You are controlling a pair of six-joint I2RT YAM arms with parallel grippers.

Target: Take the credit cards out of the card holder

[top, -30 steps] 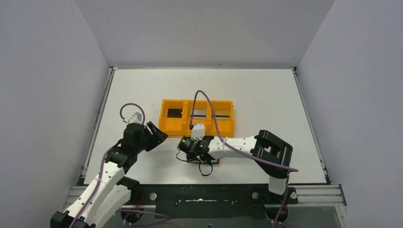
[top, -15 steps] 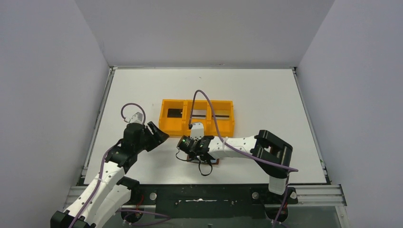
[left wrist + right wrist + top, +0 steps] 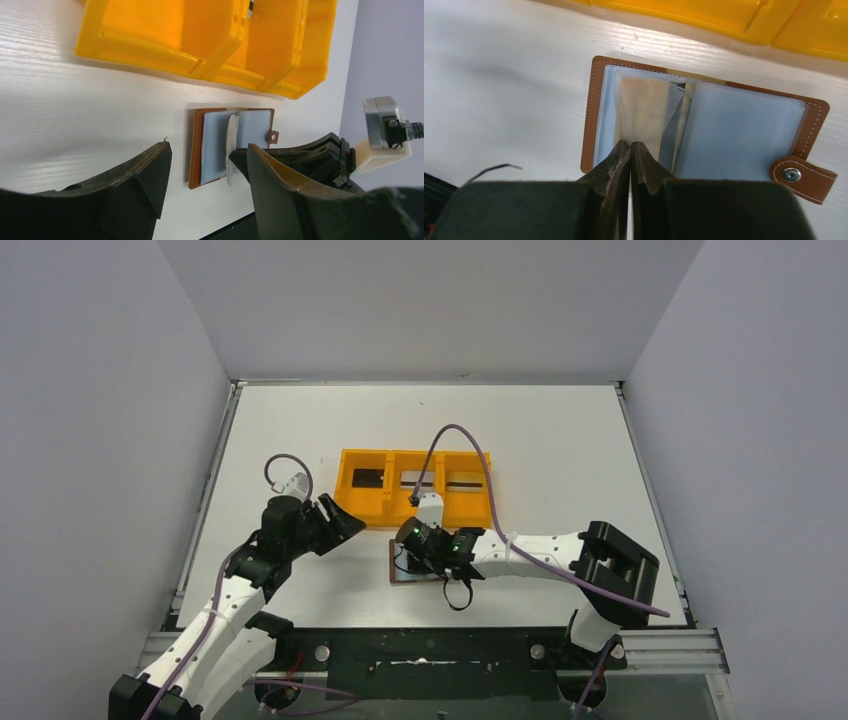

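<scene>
The card holder lies open and flat on the tabletop, just on my side of the orange tray, close to its near wall but not touching it. Its pale blue-grey pockets face up and its small snap tab sticks out at the right end.

My right hand is directly over the card holder, clenched. The two fingertips are pressed together at the lower rim of a clear leaf that stands up from the middle of the pockets. I cannot tell whether the leaf is truly caught between them. A tan sheen shows through that leaf, and I cannot tell whether it is a card.

My left hand hangs to the left of the card holder, released and holding nothing. Its fingers are partly open, and its own camera sees the open card holder between them, a little way ahead.

In the tray, a black card lies in the left compartment and a grey card in the middle one. The right compartment holds another thin flat piece whose colour I cannot make out. A purple cable loops from my right wrist up over the tray.
</scene>
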